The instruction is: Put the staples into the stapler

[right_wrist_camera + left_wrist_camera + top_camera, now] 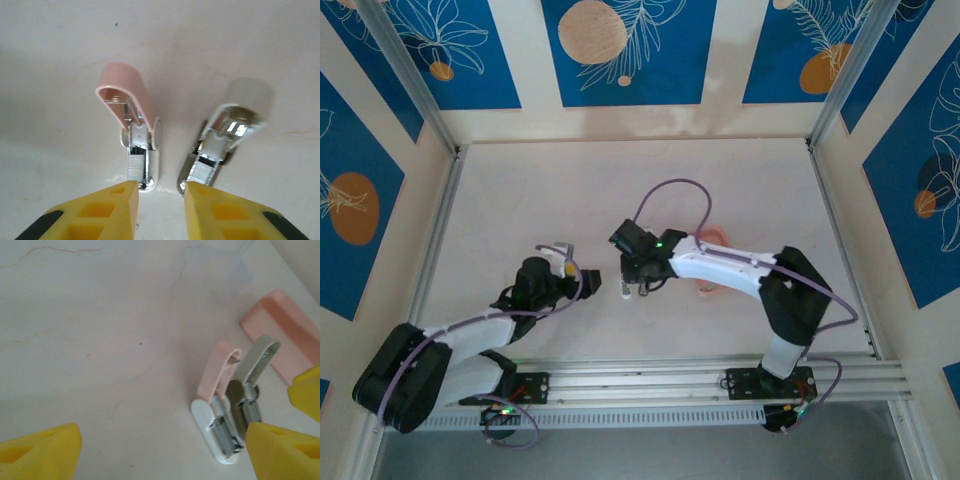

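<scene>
Below the right jaws, pink stapler (131, 92) and grey stapler (239, 119) lie open.

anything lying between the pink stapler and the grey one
Nothing. In the right wrist view the pink stapler and the grey stapler lie open side by side, apart, with bare tabletop between them.
</scene>
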